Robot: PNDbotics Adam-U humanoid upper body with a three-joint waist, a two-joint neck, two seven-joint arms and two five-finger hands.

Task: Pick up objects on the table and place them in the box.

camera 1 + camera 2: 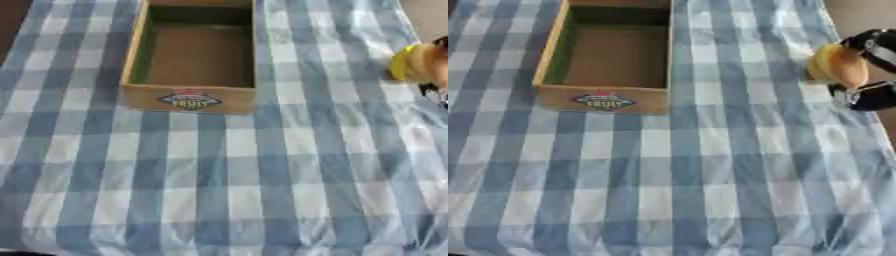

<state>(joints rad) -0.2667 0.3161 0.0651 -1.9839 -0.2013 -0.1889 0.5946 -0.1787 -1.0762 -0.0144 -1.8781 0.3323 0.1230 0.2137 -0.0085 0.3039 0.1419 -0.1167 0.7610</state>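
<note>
While the right hand [870,70] sits at the right edge of the frame, its dark fingers curl round a rounded yellow-orange object [837,66], one above and one below it. From there the box [602,98] lies well apart to the left, in the upper left of the frame, long axis running up the picture. It appears to hold nothing. No left hand shows; the coming carry looks to run leftward over the checked cloth [684,190].
</note>
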